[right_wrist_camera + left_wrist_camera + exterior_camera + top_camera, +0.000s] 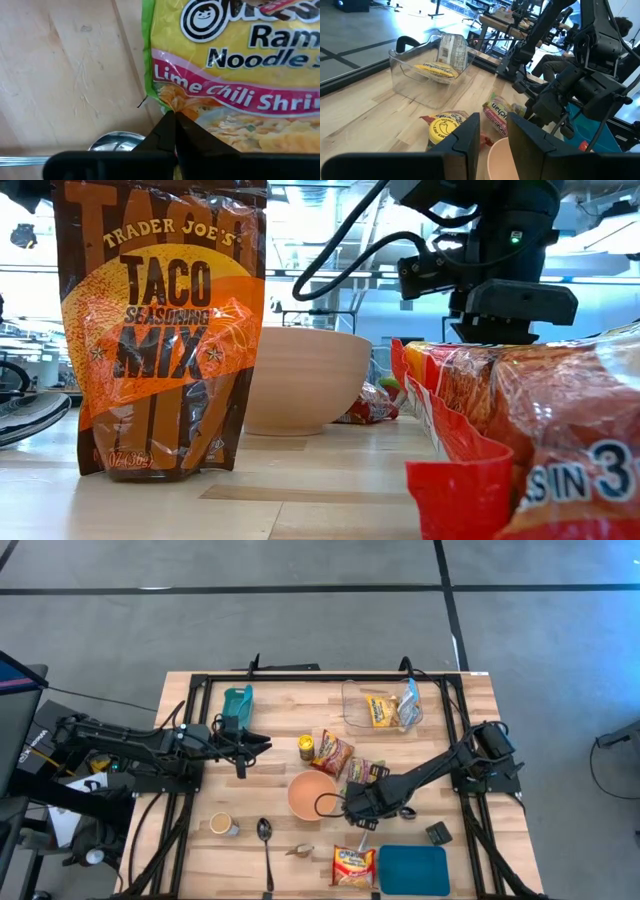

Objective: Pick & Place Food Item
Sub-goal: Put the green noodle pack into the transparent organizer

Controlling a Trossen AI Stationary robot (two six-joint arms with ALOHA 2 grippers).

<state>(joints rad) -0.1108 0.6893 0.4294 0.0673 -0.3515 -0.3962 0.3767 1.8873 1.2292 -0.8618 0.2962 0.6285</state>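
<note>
High view and wrist views, largest item first: the wooden surface (200, 860) carries everything, and two dark arms reach in over it from opposite sides. Well beyond the left gripper (494, 131) stands a clear plastic bin (405, 70) holding a few packets. A teal mat (412, 870) lies near the right gripper (173, 117), on the side away from the bin. The tan bowl (312, 795) sits between the two grippers, and its rim shows just past the left gripper's fingers (467, 137). Those fingers are spread, with a clear gap between them and nothing in it. The left gripper hangs above the surface, pointing toward the bowl. The right gripper's fingers are pressed together, pinching the green edge of the ramen packet (240, 65). That packet lies flat on the surface directly ahead of the right gripper's tips. A yellow-lidded can (445, 129) stands just ahead of the left gripper. The bowl of a metal spoon (117, 141) rests just beside the right gripper's tips.
</note>
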